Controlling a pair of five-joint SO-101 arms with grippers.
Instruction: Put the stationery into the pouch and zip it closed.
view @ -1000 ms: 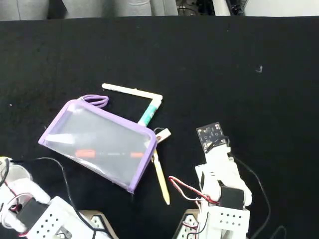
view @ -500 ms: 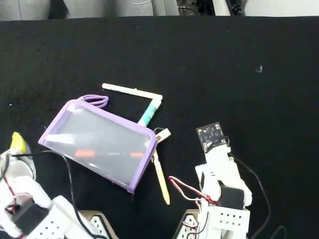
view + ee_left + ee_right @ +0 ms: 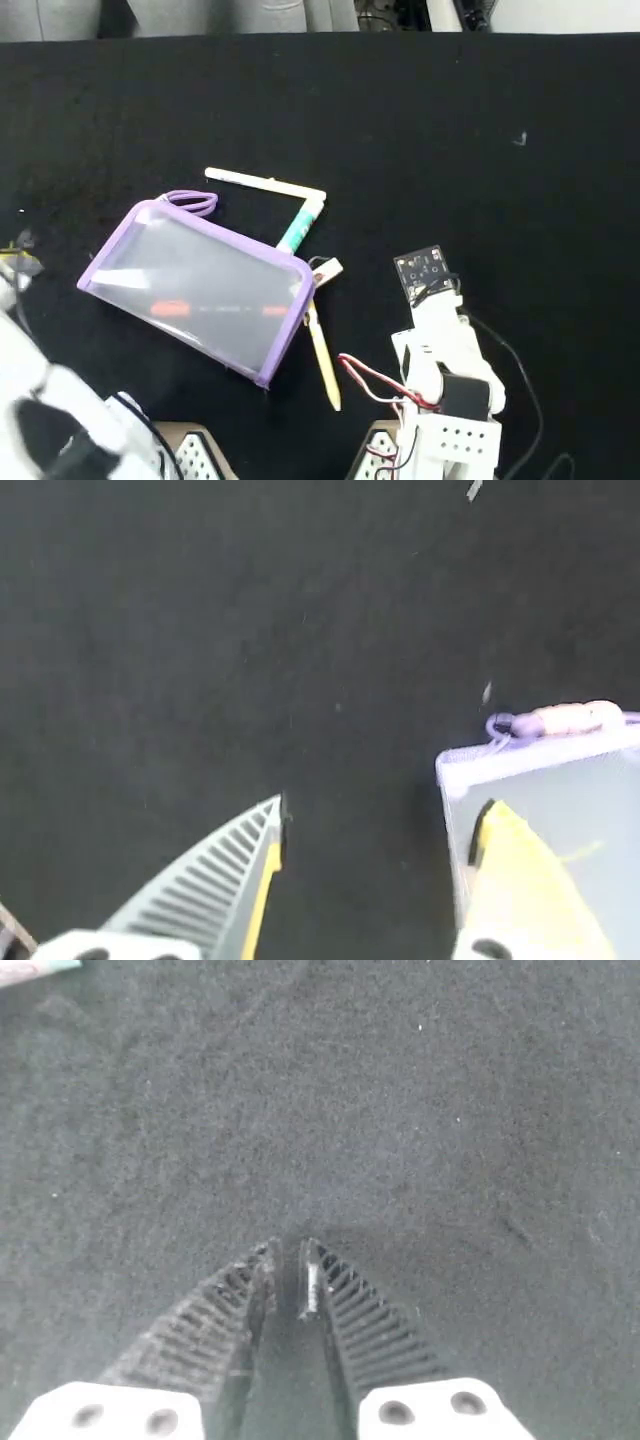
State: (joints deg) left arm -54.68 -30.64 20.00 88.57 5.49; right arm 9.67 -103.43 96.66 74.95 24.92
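The clear pouch (image 3: 200, 295) with purple edging lies flat at the centre-left, and orange marks show through its side. A purple loop (image 3: 190, 202) sits at its far corner. Beside that corner lie a white pen (image 3: 265, 183) and a teal pen (image 3: 300, 226). A yellow pencil (image 3: 323, 355) and a small white piece (image 3: 326, 270) lie at the pouch's right end. My left gripper (image 3: 380, 820) is open over bare cloth, just left of the pouch corner (image 3: 540, 775). In the high view the left gripper (image 3: 18, 258) sits at the left edge. My right gripper (image 3: 290, 1250) is shut on nothing, low over the cloth.
Black cloth (image 3: 450, 130) covers the whole table. The right arm (image 3: 440, 345) is folded at the front right, about a hand's width from the pencil. Cables (image 3: 365, 375) trail from its base. The left arm's body (image 3: 50, 430) takes up the front left corner.
The left arm has swung up along the table's left edge, bringing its gripper away from the front corner and level with the pouch. The right arm and the stationery have stayed put.
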